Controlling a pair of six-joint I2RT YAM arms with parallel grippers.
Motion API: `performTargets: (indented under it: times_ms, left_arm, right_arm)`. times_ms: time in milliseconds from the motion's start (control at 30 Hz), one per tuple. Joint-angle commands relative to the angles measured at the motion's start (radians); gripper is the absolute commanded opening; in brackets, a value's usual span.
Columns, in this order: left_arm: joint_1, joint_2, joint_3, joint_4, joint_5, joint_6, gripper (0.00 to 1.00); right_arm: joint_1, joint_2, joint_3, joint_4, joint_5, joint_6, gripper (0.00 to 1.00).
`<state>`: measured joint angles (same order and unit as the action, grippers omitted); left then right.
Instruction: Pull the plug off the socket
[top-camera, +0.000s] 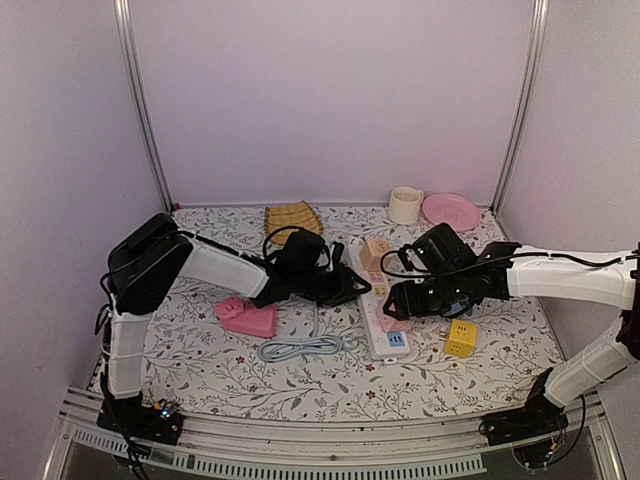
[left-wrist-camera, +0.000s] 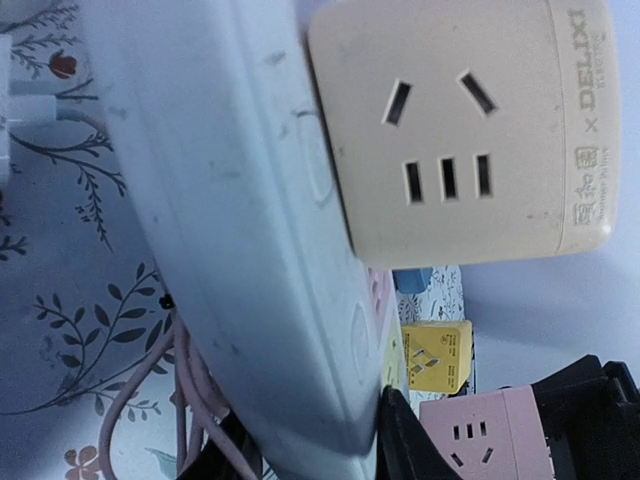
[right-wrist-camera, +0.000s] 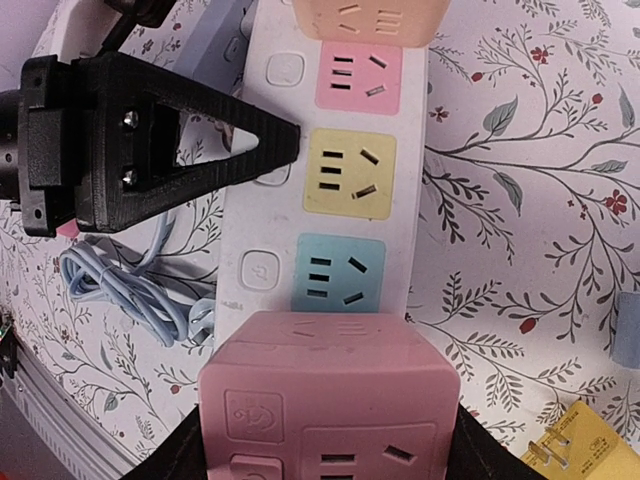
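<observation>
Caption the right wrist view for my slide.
Right pincer clamps the pink plug on the socket while the left pincer's fingertip touches its side.

On the floral table (top-camera: 480, 385), a cream mug (top-camera: 404, 205) and a pink plate (top-camera: 451, 210) sit at 1 o'clock, a woven yellow mat (top-camera: 292, 218) at 11, a pink wedge adapter (top-camera: 247, 317) at 9, a coiled grey-blue cable (top-camera: 300, 347) at 7, a yellow cube adapter (top-camera: 460, 338) at 4.

The top view looks down from high behind the near edge, taking in the whole table (top-camera: 300, 390). The left wrist camera hugs the socket (left-wrist-camera: 250, 260) side-on, very near; the right wrist camera looks down on its outlets, close. Both wrist views share the socket and the pink plug (right-wrist-camera: 330, 390).
</observation>
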<state>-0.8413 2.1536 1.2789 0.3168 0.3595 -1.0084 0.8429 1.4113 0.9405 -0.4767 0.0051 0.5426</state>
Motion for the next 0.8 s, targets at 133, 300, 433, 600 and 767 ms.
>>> performTargets:
  times_ms: [133, 300, 433, 600, 767]
  left_arm:
    - [0.01, 0.058, -0.045, -0.194, -0.046, 0.198, 0.0]
    - [0.01, 0.055, 0.007, -0.203, -0.026, 0.179, 0.0]
    - [0.007, 0.063, 0.033, -0.223, -0.037, 0.169, 0.0]
    - [0.01, 0.091, 0.087, -0.264, -0.037, 0.166, 0.0]
    - [0.022, 0.1, 0.091, -0.247, -0.023, 0.142, 0.0]
  right_arm:
    - [0.019, -0.034, 0.151, 0.167, -0.051, -0.084, 0.05]
    - [0.025, 0.001, 0.155, 0.165, -0.043, -0.062, 0.05]
    - [0.026, 0.009, 0.159, 0.162, -0.032, -0.061, 0.05]
    - [0.044, 0.027, 0.162, 0.15, 0.004, -0.061, 0.04]
    - [0.052, 0.006, 0.124, 0.167, 0.039, -0.054, 0.04]
